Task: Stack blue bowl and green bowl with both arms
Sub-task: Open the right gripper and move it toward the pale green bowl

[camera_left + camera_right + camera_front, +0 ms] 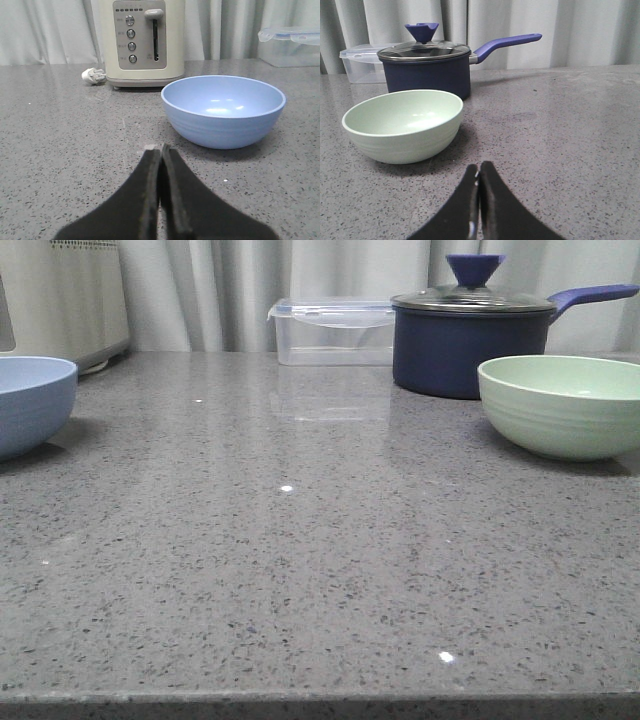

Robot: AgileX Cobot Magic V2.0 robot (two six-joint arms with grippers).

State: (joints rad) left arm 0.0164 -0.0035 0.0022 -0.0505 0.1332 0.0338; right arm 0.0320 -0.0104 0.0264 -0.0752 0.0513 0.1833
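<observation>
The blue bowl (30, 403) stands upright and empty at the table's far left edge in the front view; it also shows in the left wrist view (223, 111). The green bowl (562, 405) stands upright and empty at the right; it also shows in the right wrist view (403, 125). My left gripper (160, 150) is shut and empty, a short way from the blue bowl and apart from it. My right gripper (479, 167) is shut and empty, near the green bowl and apart from it. Neither arm shows in the front view.
A dark navy lidded saucepan (470, 335) with a long handle stands behind the green bowl. A clear plastic lidded box (332, 330) sits at the back middle. A cream toaster (142, 42) with a white plug (92, 76) stands behind the blue bowl. Curtains hang behind.
</observation>
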